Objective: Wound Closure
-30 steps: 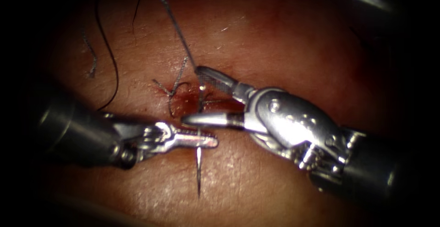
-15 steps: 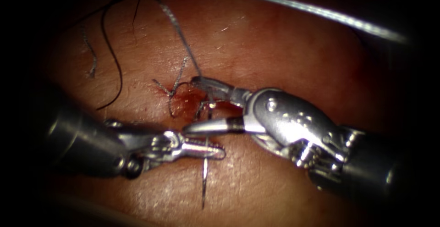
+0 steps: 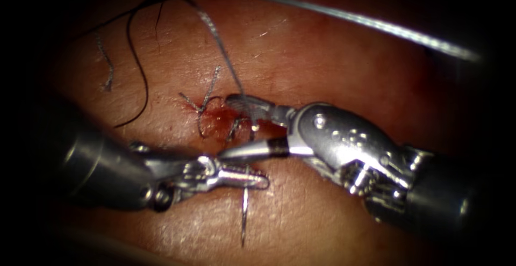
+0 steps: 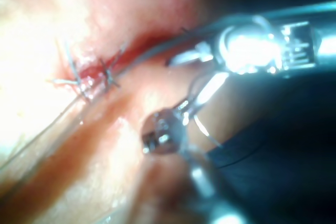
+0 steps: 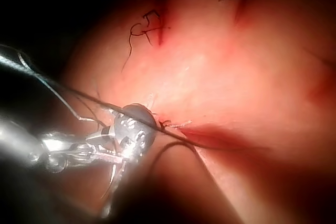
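- Your left tool (image 3: 248,178) has its jaws closed on the needle (image 3: 244,217) about mid-curve, a little toward the thread end. The needle is clear of the tissue (image 3: 333,67), its point aimed at the tissue's near edge.
- Over the last second that tool has carried the needle away from the cut (image 3: 220,116) toward that edge, so the step looks like drawing thread (image 3: 223,51) through.
- Your right tool (image 3: 224,128) holds nothing. Its jaws stand partly open over the cut, narrower than a second ago, with the thread running between them (whether it touches, I cannot tell).
- The next move probably calls for a gentle, steady pull, watching the earlier stitch (image 3: 207,91) beside the red fluid (image 3: 217,120).
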Robot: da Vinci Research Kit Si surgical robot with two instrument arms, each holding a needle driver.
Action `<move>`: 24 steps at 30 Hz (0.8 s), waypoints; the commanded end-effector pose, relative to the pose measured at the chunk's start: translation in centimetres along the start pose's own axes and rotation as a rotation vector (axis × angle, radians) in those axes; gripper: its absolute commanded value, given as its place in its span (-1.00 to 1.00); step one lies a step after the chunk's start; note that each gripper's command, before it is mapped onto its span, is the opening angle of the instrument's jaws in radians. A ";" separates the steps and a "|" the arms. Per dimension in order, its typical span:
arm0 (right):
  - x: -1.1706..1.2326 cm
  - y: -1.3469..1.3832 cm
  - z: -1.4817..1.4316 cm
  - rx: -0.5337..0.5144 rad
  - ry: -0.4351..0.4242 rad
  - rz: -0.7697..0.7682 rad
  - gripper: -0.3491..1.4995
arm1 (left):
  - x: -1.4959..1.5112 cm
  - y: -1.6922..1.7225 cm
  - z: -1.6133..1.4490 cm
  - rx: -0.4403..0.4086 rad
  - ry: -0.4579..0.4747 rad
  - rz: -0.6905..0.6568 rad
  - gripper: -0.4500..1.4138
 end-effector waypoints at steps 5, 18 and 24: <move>-0.04 -0.02 0.10 0.004 0.014 0.001 -0.84 | -0.07 -0.06 0.02 0.000 -0.003 0.008 -1.00; -0.13 0.10 -0.04 -0.027 0.007 -0.005 -1.00 | -0.06 -0.03 -0.01 -0.004 -0.007 0.024 -1.00; -0.02 0.15 -0.21 -0.074 0.016 -0.065 -1.00 | 0.13 -0.02 0.00 0.043 0.091 0.359 0.62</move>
